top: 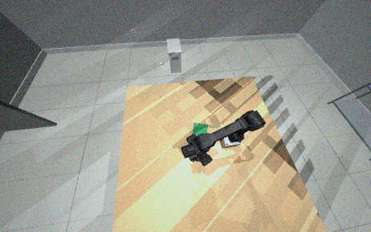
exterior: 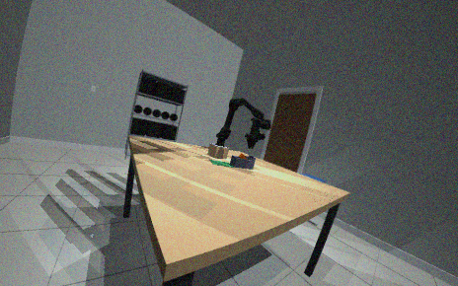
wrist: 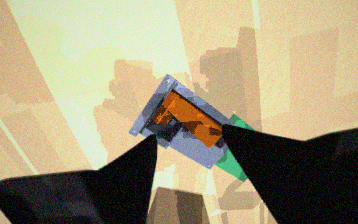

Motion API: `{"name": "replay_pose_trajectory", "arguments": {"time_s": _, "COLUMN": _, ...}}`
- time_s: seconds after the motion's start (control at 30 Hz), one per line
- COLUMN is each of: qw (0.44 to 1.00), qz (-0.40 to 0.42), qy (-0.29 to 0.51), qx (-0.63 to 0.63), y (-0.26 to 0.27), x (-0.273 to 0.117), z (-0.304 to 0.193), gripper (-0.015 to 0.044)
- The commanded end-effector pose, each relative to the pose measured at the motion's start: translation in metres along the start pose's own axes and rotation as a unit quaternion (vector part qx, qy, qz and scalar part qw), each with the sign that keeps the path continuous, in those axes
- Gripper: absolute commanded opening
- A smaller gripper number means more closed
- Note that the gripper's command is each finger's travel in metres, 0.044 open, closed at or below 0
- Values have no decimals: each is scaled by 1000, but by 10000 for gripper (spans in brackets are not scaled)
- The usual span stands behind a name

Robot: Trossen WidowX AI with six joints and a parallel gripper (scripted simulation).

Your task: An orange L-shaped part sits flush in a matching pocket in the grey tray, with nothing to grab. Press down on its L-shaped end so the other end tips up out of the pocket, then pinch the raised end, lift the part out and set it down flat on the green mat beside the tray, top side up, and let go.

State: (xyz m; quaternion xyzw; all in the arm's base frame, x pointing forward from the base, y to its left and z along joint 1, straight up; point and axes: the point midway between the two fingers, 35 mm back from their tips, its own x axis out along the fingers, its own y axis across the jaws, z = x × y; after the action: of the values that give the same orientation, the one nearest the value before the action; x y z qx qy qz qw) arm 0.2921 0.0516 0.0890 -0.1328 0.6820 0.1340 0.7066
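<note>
Empty, parted gripper (wrist: 187, 137) hovers above grey tray (wrist: 192, 147); orange part (wrist: 187, 116) lies diagonally below its fingertips

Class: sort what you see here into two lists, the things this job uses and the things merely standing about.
Job:
orange L-shaped part
grey tray
green mat
gripper, open, above the tray

Standing about:
shelf unit
brown door
white box on the floor
</note>
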Motion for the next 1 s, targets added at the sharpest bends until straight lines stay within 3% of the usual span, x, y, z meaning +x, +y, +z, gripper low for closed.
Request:
{"name": "replay_pose_trajectory", "arguments": {"time_s": 0.0, "qw": 939, "qz": -1, "qy": 4, "qx": -344, "y": -29, "x": -2, "z": -26, "gripper": 280}}
{"name": "replay_pose_trajectory", "arguments": {"time_s": 0.1, "qw": 917, "qz": 0, "qy": 5, "qx": -399, "y": -33, "x": -2, "z": -31, "gripper": 280}}
{"name": "replay_pose_trajectory", "arguments": {"time_s": 0.57, "qw": 916, "qz": 0, "qy": 5, "qx": -402, "y": -33, "x": -2, "z": -31, "gripper": 280}}
{"name": "replay_pose_trajectory", "arguments": {"time_s": 0.97, "qw": 916, "qz": 0, "qy": 5, "qx": -402, "y": -33, "x": 31, "z": -31, "gripper": 280}}
